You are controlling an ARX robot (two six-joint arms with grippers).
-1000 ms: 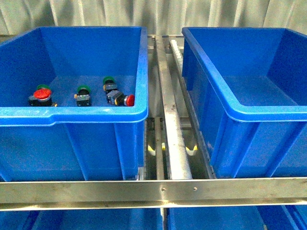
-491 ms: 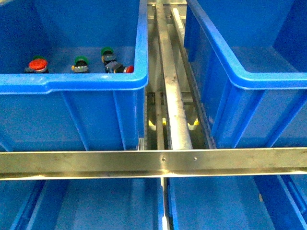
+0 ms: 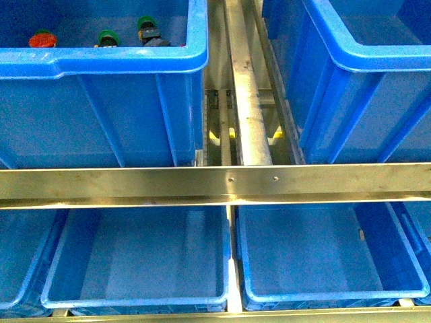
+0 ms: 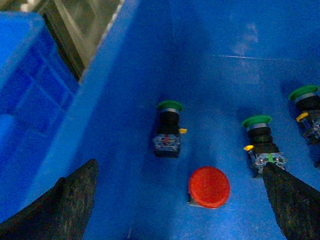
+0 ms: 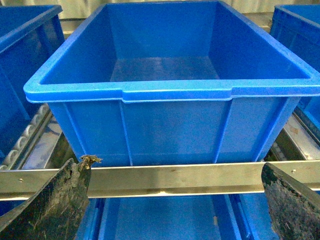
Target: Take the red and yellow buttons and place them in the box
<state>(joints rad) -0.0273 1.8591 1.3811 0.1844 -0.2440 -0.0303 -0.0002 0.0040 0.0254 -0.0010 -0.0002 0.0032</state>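
Observation:
In the left wrist view a red button (image 4: 209,187) stands cap-up on the floor of a blue box (image 4: 107,100). My left gripper (image 4: 175,212) hovers open above it, one finger on each side, not touching. The same red cap (image 3: 42,39) shows over the rim of the upper left box (image 3: 101,62) in the front view. No yellow button is in view. My right gripper (image 5: 172,212) is open and empty in front of an empty blue box (image 5: 172,90). Neither arm shows in the front view.
Three green-capped buttons (image 4: 169,130) (image 4: 260,140) (image 4: 307,107) lie near the red one. A steel rail (image 3: 215,183) crosses below the upper boxes, and a roller track (image 3: 246,101) runs between them. Two lower boxes (image 3: 135,296) (image 3: 330,293) sit underneath.
The front view has swung downward: the upper boxes slid up the picture, the buttons are now at the top edge, and the two lower boxes have come into view.

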